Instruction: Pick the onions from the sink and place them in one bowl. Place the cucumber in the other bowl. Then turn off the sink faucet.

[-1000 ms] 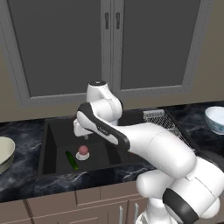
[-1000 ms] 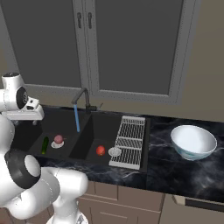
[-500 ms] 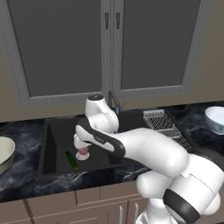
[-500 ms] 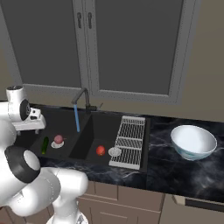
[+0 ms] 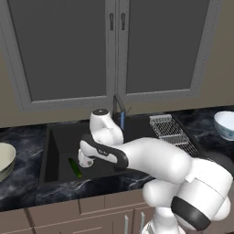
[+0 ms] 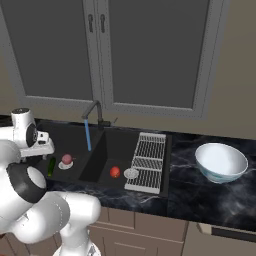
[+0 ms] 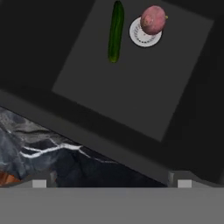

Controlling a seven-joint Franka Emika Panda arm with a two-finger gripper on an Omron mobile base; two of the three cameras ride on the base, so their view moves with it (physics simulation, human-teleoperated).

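The pinkish onion [image 7: 153, 19] sits on the silver drain [image 7: 143, 34] of the left basin, with the cucumber [image 7: 115, 31] lying flat on the basin floor just beside it, apart from it; in the right base view we see the same pair, onion [image 6: 66, 159] and cucumber [image 6: 51, 166], near the basin's front left. The red-orange tomato [image 6: 115, 172] rests in the other basin of the sink [image 6: 125, 145], next to its drain disc [image 6: 131, 173]. None of the three has left the sink yet, so we judge the task to be at its first pick. Our gripper [image 5: 85, 161] hangs over the left basin, above the front edge with the onion and cucumber ahead of it, jaws spread wide and holding nothing, which suits an approach to a round thing sitting loose on a drain. The faucet [image 6: 92, 107] runs a blue stream [image 6: 88, 135] into the left basin. The white-bluish bowl [image 6: 220, 162] waits on the counter [image 6: 210, 192] beyond the drying rack [image 6: 148, 160], and the cream bowl [image 5: 5, 160] sits on the counter to the left of the sink, so each item has a fair carry ahead.
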